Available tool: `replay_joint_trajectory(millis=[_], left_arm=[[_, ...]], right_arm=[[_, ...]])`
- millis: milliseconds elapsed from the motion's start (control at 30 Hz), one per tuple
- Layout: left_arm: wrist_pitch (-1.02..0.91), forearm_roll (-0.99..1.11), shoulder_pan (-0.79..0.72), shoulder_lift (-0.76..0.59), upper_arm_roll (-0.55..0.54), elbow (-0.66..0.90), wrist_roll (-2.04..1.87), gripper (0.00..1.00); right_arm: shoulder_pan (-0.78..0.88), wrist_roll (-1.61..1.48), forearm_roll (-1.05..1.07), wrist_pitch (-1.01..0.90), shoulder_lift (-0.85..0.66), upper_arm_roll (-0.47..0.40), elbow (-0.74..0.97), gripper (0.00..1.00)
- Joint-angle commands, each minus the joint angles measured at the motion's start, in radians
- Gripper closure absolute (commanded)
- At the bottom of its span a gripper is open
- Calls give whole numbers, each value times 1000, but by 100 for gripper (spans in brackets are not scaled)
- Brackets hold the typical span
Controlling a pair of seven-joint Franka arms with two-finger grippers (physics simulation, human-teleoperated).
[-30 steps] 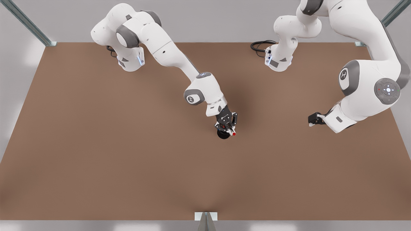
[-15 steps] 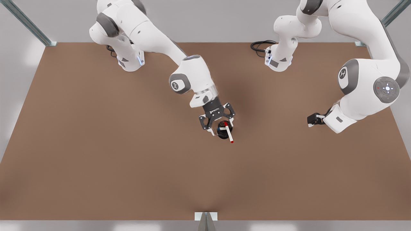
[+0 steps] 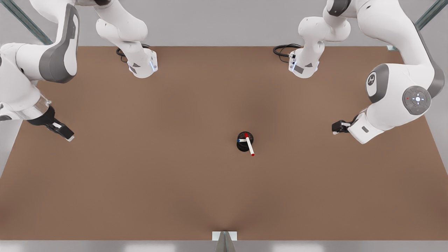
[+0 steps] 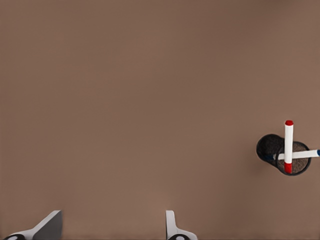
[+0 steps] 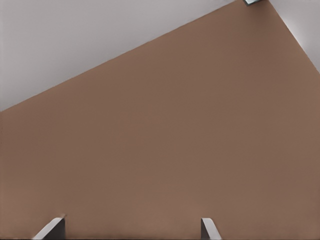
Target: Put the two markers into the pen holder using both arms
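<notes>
No readable text, labels, brands or numbers stand on anything here.

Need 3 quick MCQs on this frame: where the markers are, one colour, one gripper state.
1. Where are the two markers?
A) flat on the table
B) standing in the pen holder
C) in the grippers

2. What colour is the marker end leaning out past the holder's rim?
A) red
B) green
C) yellow

3. The left gripper is:
A) shut on a marker
B) shut, empty
C) open, empty

Answers:
1 B: the red marker and blue marker cross inside the pen holder.
2 A: a red tip overhangs the rim in the front view.
3 C: the left gripper has its fingers apart over bare table, away from the holder. The right gripper is also open and empty.
</notes>
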Motion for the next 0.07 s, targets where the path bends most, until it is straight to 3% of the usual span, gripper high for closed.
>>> replay_joint_trajectory(millis=[0,33], left_arm=[[-10,1,0,3,1,0,24,0],[-10,2,0,4,1,0,24,0]], right_arm=[[163,-400,15,-167,37,6,50,0],[165,-400,27,-154,34,0,50,0]])
